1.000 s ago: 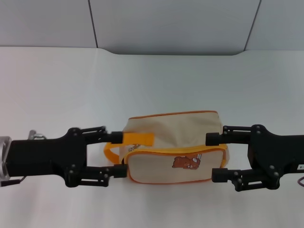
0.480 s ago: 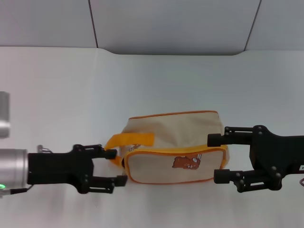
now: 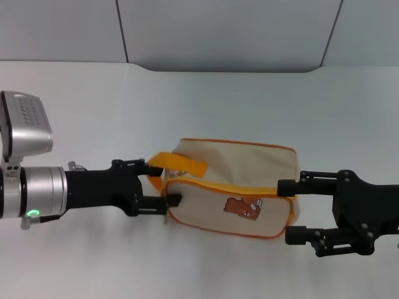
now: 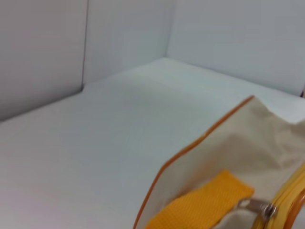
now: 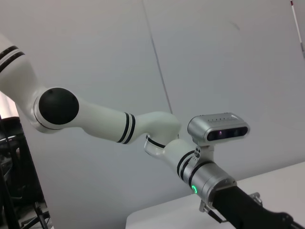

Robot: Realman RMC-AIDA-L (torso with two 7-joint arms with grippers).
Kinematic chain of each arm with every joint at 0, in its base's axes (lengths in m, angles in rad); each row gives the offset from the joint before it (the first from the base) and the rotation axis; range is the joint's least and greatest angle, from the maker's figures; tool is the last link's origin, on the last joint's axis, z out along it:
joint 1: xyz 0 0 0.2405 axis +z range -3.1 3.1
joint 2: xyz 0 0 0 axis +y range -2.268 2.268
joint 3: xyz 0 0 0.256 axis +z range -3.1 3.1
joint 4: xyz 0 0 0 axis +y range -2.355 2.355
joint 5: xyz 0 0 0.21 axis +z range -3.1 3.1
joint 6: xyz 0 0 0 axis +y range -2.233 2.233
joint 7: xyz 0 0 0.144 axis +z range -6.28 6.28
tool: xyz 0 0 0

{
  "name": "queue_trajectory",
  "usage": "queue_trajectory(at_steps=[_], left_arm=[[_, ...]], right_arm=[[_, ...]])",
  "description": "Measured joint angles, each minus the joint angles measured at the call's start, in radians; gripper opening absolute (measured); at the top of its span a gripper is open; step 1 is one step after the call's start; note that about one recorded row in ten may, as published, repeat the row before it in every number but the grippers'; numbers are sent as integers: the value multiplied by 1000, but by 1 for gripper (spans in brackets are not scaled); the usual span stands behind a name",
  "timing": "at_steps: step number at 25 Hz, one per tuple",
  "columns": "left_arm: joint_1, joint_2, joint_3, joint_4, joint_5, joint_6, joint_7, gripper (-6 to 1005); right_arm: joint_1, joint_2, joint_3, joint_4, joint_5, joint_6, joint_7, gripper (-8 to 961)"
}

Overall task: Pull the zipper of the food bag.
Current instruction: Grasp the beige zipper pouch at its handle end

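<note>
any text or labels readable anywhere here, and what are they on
None can be read.
Food bag: a small brown bear print on the front panel; any lettering with it is too small to make out.
Food bag, end by the left gripper: a silver zipper pull by the orange strap loop, no lettering visible.
Right gripper: no markings visible.

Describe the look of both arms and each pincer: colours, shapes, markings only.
The left pincer is matte black with linked bar fingers and visible pivot bolts, mounted on a silver cylindrical wrist showing a green light, with a silver camera box above. The right pincer is the same black linkage design. In the right wrist view, the left arm is glossy white with black rings.
</note>
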Motion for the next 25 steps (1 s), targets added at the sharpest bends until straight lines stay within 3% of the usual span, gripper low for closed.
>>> queue_trajectory(at_steps=[8,18,23,25], left_arm=[[28,3,22,4,-25,58,35,749],[25,-2,24,-36,-42,2,71,513],[23,-2,19,-37,-42,6,79,347],[23,-1,18,-34,-42,15,81,335]], right_arm=[[-7,2,0,-1,0,0,-9,721],[-7,2,1,-1,4,-9,-9,714],[-8,2,3,-1,10,-7,-10,710],[-8,4,13,-1,11,-1,-12,709]])
